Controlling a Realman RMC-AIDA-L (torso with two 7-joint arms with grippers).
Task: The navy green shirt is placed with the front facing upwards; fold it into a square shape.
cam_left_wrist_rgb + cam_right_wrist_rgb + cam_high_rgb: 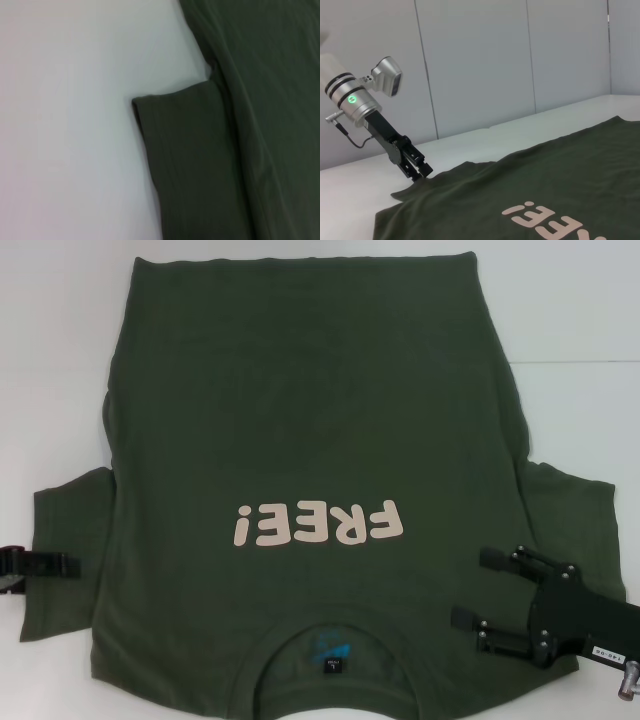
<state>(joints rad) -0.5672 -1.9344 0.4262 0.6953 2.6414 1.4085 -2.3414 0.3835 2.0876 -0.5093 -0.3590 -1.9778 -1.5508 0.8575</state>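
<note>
The navy green shirt (310, 440) lies flat and front up on the white table, its collar (330, 640) nearest me and pale "FREE!" lettering (318, 524) across the chest. My right gripper (478, 588) is open over the shirt's shoulder on the right, beside the right sleeve (580, 520), with nothing between its fingers. At the outer edge of the left sleeve (65, 540) is my left gripper (45, 565). The right wrist view shows the left gripper (420, 171) tilted down, its tip at that sleeve's edge. The left sleeve (185, 150) lies flat in the left wrist view.
The white table (580, 310) extends around the shirt on all sides. Grey wall panels (480, 65) stand behind the table's left side. A table seam (580, 362) runs at the right.
</note>
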